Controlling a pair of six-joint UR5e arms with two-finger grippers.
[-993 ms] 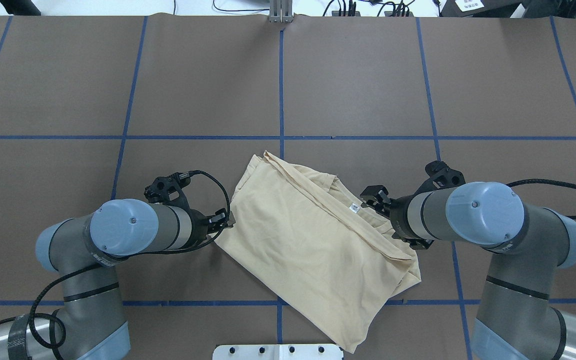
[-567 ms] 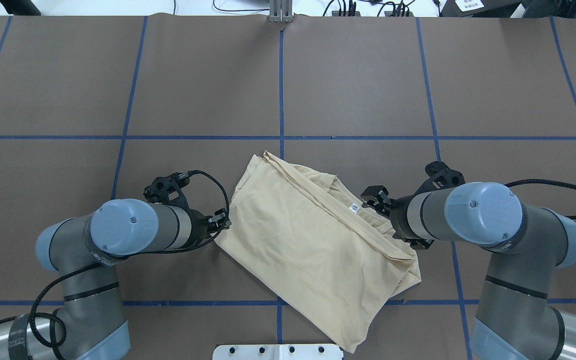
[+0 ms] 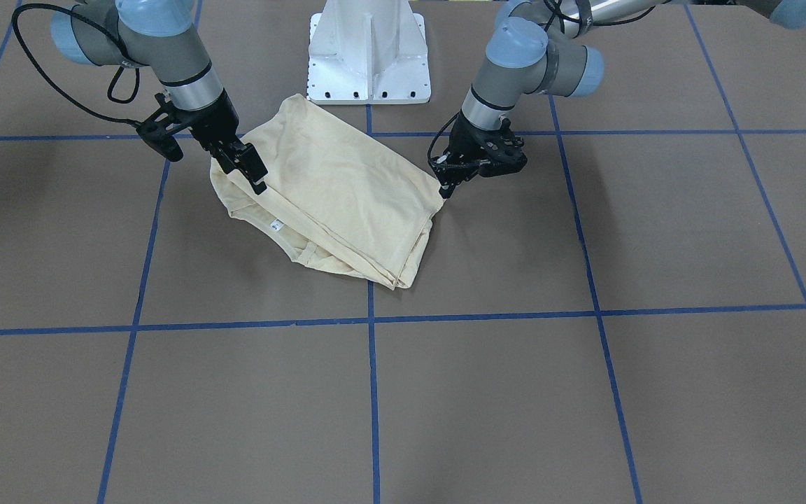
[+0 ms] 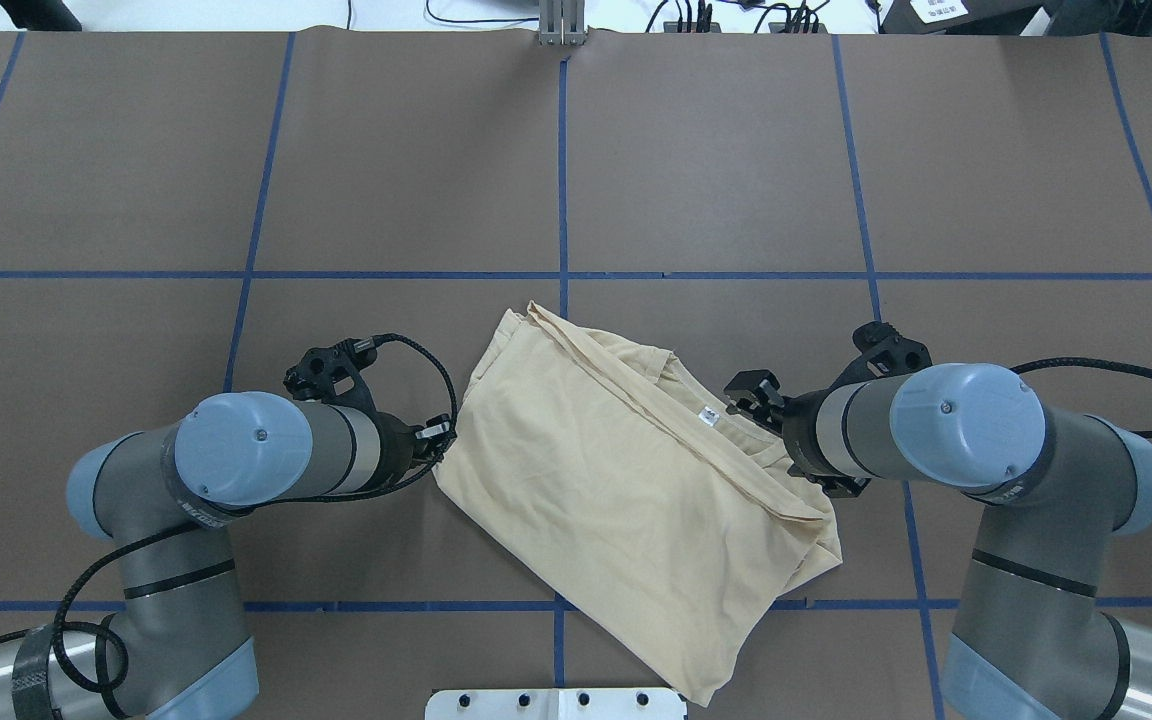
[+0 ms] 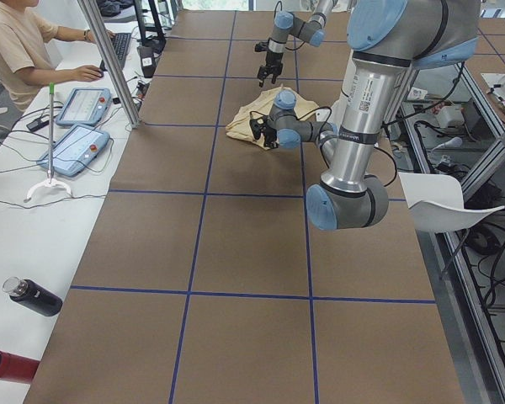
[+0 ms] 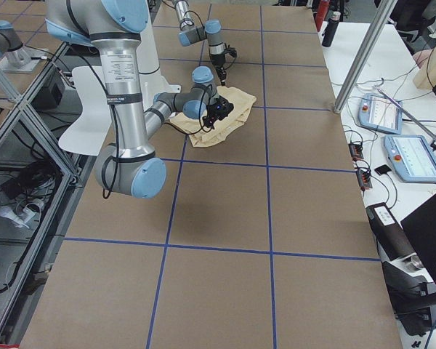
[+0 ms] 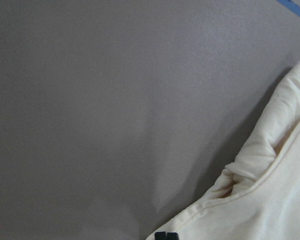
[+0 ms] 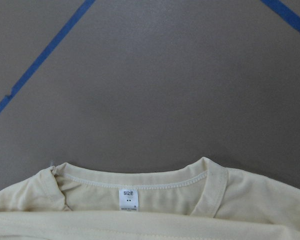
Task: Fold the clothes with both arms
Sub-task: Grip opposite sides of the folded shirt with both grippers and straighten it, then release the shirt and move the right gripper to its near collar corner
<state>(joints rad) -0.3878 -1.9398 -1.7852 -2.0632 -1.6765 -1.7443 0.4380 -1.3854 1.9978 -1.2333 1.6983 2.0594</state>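
The pale cream T-shirt (image 4: 616,500) lies folded into a slanted rectangle near the table's robot side (image 3: 333,189). No print shows. Its collar and white neck label (image 8: 129,199) face my right arm. My left gripper (image 4: 443,440) is down at the shirt's left edge (image 3: 445,190). In the left wrist view its black fingertips (image 7: 165,235) are together on the hem, and the cloth (image 7: 270,200) puckers beside them. My right gripper (image 3: 245,168) hangs over the collar side with its fingers spread. No fingers show in the right wrist view.
The white pedestal base (image 3: 368,56) stands just behind the shirt. Blue tape lines (image 4: 562,180) grid the brown table. A side desk holds control tablets (image 5: 76,126) and a person (image 5: 17,42) sits there. Bottles (image 5: 34,296) lie near its end.
My left gripper has closed at the shirt's left edge. The right arm and the shirt's outline have hardly moved.
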